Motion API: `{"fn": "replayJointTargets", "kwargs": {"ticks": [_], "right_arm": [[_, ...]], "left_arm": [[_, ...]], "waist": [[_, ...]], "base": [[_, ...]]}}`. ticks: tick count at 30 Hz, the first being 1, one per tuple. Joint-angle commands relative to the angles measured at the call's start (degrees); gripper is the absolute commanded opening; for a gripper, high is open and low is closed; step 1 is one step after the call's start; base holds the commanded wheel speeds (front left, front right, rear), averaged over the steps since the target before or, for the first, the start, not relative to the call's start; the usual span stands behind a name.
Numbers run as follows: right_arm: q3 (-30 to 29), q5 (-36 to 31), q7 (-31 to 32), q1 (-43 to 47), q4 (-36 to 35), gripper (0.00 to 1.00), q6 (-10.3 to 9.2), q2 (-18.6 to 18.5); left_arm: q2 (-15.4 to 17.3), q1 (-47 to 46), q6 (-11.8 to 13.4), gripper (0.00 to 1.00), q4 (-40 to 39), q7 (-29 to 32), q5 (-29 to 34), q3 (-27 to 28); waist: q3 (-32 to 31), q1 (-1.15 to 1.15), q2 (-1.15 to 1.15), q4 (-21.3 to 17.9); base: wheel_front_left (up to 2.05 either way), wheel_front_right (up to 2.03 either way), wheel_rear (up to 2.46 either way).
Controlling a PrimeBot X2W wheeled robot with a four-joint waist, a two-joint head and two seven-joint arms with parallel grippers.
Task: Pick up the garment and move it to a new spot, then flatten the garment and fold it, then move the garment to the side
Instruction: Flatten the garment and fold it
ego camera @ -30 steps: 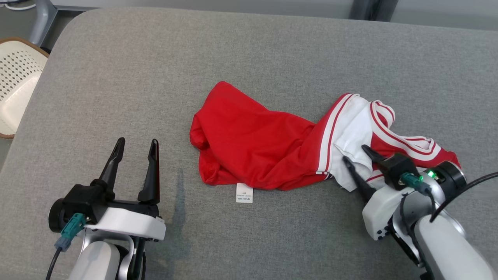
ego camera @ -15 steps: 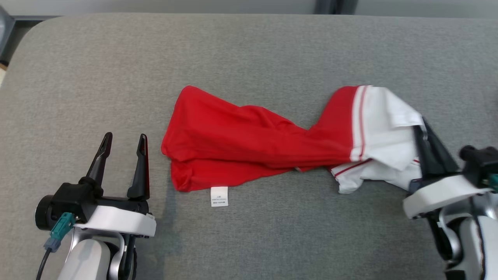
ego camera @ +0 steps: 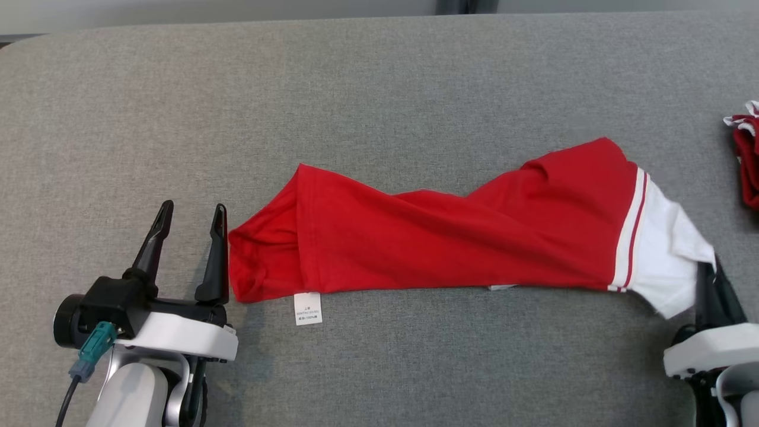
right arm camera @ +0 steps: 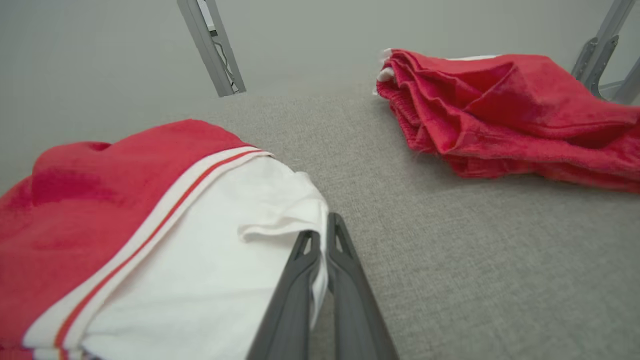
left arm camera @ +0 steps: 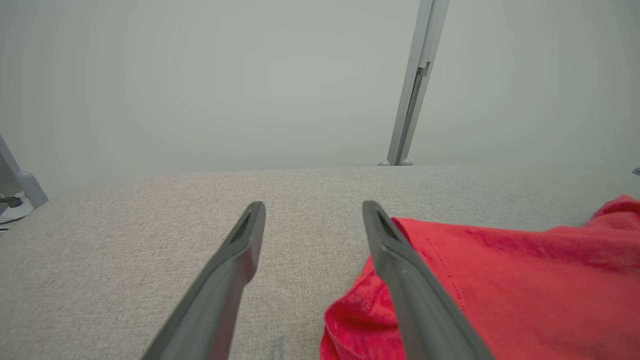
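Padded grey surface (ego camera: 379, 89): fills the head view further to the right than a second ago; a camera shift, not a move of the things.
Garment (ego camera: 450, 237): lies drawn out in a long red strip across the middle of the surface, no longer bunched at the right end as a second ago; folds mostly pulled straight, one twist left near the middle. Probably the flattening under way, with the cloth stretched out by the drag; folding not yet begun.
Second red garment (ego camera: 748, 160): newly in sight at the right edge, crumpled, well apart from the one in hand; worth avoiding when choosing where to set down.
Left gripper (ego camera: 194, 206): spread wide and empty, low over the surface, as a second ago; now just beside the garment's left hem, well placed to take that end for spreading.
Right gripper (right arm camera: 322, 250): clenched on the white end, cloth pinched between the two dark fingers; a second ago parted over the same end. Looks like the source of the pull rightward.
White band (ego camera: 658, 261): now on top at the right end, red stripes showing, corner lifted toward the fingers.
Care label (ego camera: 308, 308): flat on the surface below the left hem, marking the near edge.
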Motion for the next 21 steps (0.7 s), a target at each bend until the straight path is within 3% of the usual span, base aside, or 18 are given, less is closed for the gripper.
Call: {"fn": "replayJointTargets", "kwargs": {"ticks": [1,2,3,4,9,21], "right_arm": [[0.09,0.81,-0.85,-0.33,1.24,0.0,-0.01,-0.21],[0.41,1.69,-1.6,-0.85,2.78,0.29,-0.01,-0.21],[0.73,2.57,-2.4,-1.31,4.3,0.68,-0.01,-0.21],[1.02,2.67,-3.21,-1.69,5.44,1.0,-0.01,-0.21],[1.33,2.15,-6.42,-2.86,5.92,1.0,-0.01,-0.21],[6.29,-6.34,-5.32,0.87,-8.37,1.0,-0.01,-0.18]], "left_arm": [[0.38,-0.95,-0.12,1.0,0.04,-0.06,0.17,0.02],[0.44,-0.95,-0.12,1.0,0.02,-0.06,0.14,-0.04],[0.52,-0.96,-0.11,1.0,0.02,-0.04,0.14,-0.1],[0.6,-0.93,-0.06,1.0,-0.01,-0.03,0.12,-0.11],[0.76,-0.13,0.52,1.0,-0.67,-0.04,0.12,-0.06],[-0.06,4.23,2.05,1.0,-2.74,-0.06,0.51,0.52]], "waist": [[0.03,0.0,0.0,-0.08],[0.02,0.0,0.0,-0.15],[-0.01,0.0,0.0,-0.2],[-0.08,0.0,0.0,-0.28],[-0.72,0.0,0.0,-0.61],[-4.89,0.0,0.0,-0.16]], "base": [[0.0,0.0,0.0],[0.0,0.0,0.0],[0.0,0.0,0.0],[0.0,0.0,0.0],[0.0,0.0,0.0],[0.0,0.0,0.0]]}}
